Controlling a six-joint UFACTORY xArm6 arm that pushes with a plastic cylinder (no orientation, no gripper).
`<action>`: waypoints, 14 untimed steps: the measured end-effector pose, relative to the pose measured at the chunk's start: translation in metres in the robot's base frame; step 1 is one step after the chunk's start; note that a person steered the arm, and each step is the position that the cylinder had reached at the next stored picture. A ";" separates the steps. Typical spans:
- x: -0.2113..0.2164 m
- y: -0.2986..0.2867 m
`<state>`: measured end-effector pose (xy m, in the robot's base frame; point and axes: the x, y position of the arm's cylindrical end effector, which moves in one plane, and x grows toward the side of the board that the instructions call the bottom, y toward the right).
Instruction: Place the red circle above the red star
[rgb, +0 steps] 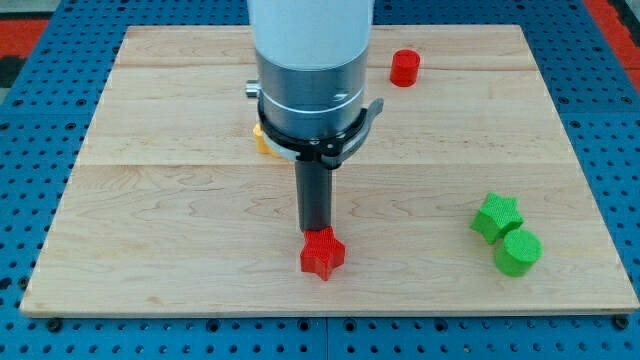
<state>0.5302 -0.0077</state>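
The red circle (405, 68), a short cylinder, stands near the view's top, right of centre. The red star (322, 254) lies near the view's bottom, at the centre. My tip (317, 231) is at the star's upper edge, touching or nearly touching it. The red circle is far from the tip, up and to the right. The arm's large grey and white body (310, 70) hides the board's top middle.
A green star (497, 216) and a green circle (518, 252) sit together at the view's right. A yellow block (261, 138) is partly hidden behind the arm's body, left of centre. The wooden board (150, 200) lies on a blue pegboard surface.
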 end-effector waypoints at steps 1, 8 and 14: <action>-0.009 0.040; -0.097 0.067; -0.217 0.108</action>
<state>0.3134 0.1004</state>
